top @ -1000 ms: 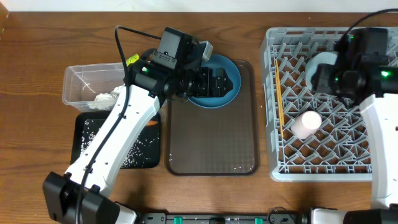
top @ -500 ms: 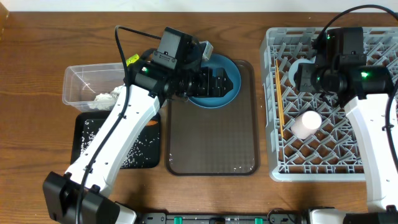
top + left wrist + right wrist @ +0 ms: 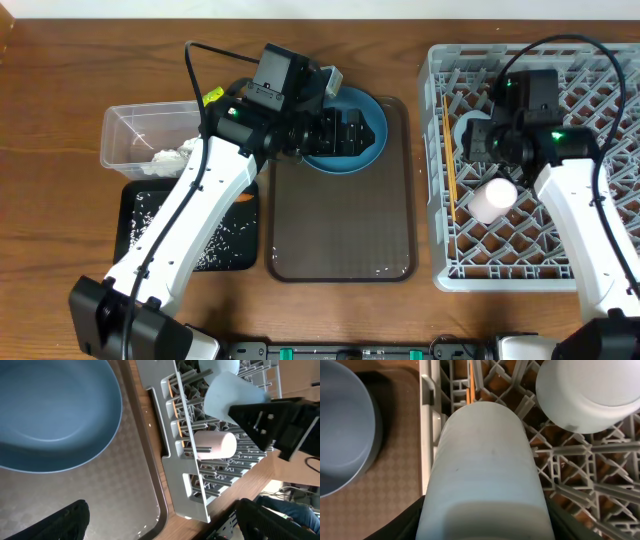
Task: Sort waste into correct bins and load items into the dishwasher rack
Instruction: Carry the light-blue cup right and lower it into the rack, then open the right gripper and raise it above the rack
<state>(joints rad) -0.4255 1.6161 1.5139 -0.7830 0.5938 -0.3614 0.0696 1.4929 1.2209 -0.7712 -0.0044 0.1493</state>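
Jaws of right gripper clenching light blue cup, hanging over left side of dishwasher rack; pink cup lying just nearer.

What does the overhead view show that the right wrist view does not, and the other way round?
Only overhead: the tub, the black tray and the whole rack. Only right wrist: the dark fingers at both sides of the light blue cup. Both: that cup, the plate, the brown tray, part of the rack and the pink cup.
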